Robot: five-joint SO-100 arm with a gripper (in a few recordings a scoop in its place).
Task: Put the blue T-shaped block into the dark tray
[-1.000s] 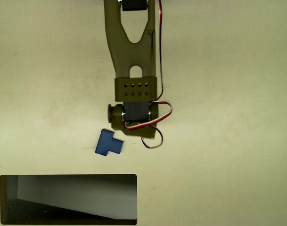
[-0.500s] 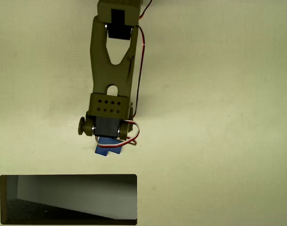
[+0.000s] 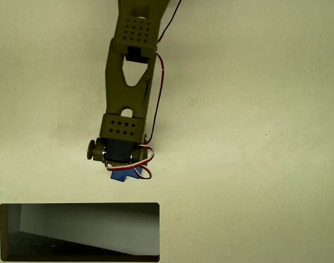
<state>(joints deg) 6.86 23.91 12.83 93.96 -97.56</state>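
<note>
Blue T-shaped block [image 3: 122,175] sits mostly hidden beneath gripper [image 3: 121,164], jaw state unreadable; an off-centre closure could skid it short of dark tray [image 3: 79,206].

Small flat solid-blue T-shaped block [image 3: 122,175]: on the bench, mostly hidden; just above the tray.
Long dark-brown-rimmed rectangular tray [image 3: 79,206]: pale inner wall, black speckled floor; lower left, overhead view.

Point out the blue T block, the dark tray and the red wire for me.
blue T-shaped block [image 3: 121,175], overhead view, on its exposed lower edge below the arm.
dark tray [image 3: 79,205], overhead view, on its top rim.
red wire [image 3: 157,87], overhead view, mid-run beside the arm.
</note>
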